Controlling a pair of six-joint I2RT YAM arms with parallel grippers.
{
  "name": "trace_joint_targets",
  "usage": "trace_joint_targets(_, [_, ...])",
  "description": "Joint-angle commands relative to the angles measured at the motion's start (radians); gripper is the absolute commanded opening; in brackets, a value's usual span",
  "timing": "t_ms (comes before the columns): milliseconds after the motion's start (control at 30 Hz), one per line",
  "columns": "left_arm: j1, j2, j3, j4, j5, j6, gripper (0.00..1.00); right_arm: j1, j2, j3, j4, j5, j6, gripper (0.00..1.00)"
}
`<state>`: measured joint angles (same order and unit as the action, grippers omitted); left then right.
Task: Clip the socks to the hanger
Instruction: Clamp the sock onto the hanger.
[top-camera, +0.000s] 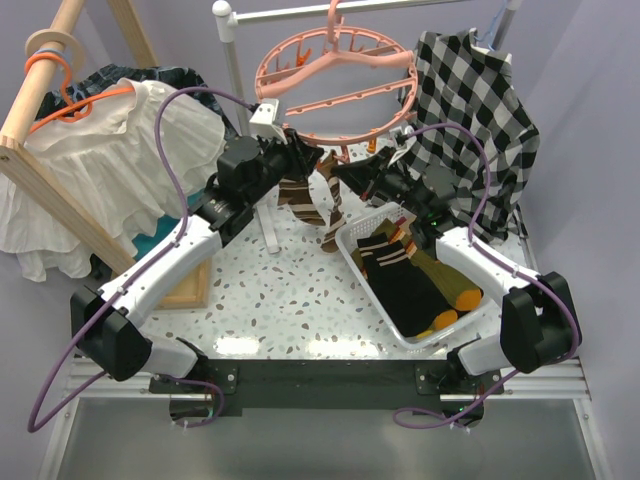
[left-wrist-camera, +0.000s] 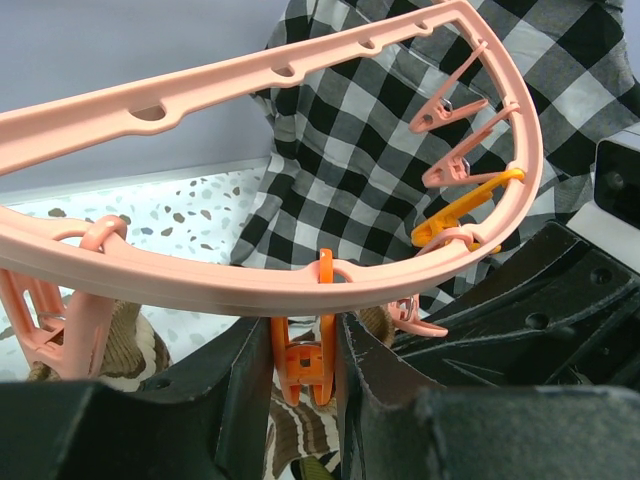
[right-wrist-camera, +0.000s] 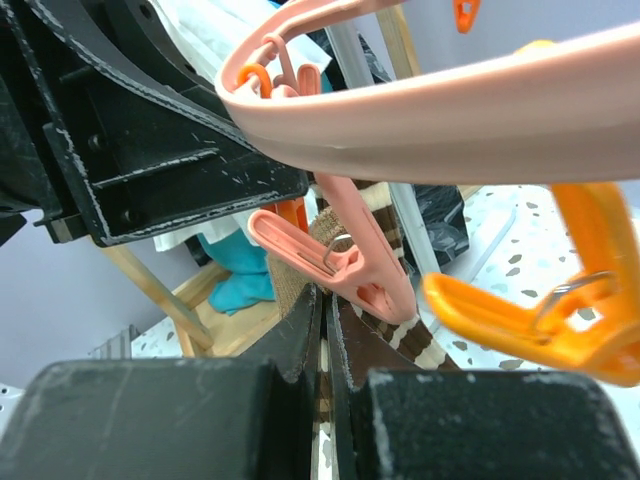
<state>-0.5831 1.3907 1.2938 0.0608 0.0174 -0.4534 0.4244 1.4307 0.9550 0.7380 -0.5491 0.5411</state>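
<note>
Fingers: the left fingers (left-wrist-camera: 235, 400) pressed against both sides of an orange clip (left-wrist-camera: 303, 365), squeezing it; the right fingers (right-wrist-camera: 295, 345) were pressed almost together, pinching the top edge of a striped sock (right-wrist-camera: 375, 225).
Orange clip: it dangled from the front rim of the hanger (left-wrist-camera: 250, 285), held upright between the left fingers.
Striped sock: brown with cream bands, its pinched edge sat just below the rim and close under the orange clip, and the rest hung down toward the table (top-camera: 290, 300). Whether the clip had bitten onto it could not be told.
Pink clip (right-wrist-camera: 340, 260): it hung tilted from the same rim, just beside the pinched sock.
Second striped sock (top-camera: 300, 195): it hung from the front of the ring next to the first, under the left arm's wrist.
Hanger: a salmon-pink ring with spokes and many small clips, it was suspended by its hook from a rail above the back of the table, with both arms reaching up to its near edge.
Basket (top-camera: 372, 217): white, it stood on the table to the right, below the right arm.
Basket socks (top-camera: 405, 285): black, striped, and olive with orange toes, they lay loosely piled inside.
Checked shirt (top-camera: 480, 110): it hung behind the ring on the right.
White blouse (top-camera: 110, 150): it hung on an orange coat hanger (top-camera: 60, 95) at the far left, well apart from the ring.
</note>
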Motion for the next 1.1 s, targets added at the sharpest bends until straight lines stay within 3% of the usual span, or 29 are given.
trace_joint_targets(0, [0.003,0.008,0.016,0.014,-0.014,-0.014,0.13,-0.003,-0.019,0.019,0.098,-0.028,0.028,0.0])
trace_joint_targets(1067, [0.003,-0.007,0.019,0.04,0.015,-0.123,0.13,0.014,0.017,-0.012,0.139,-0.012,0.059,0.0])
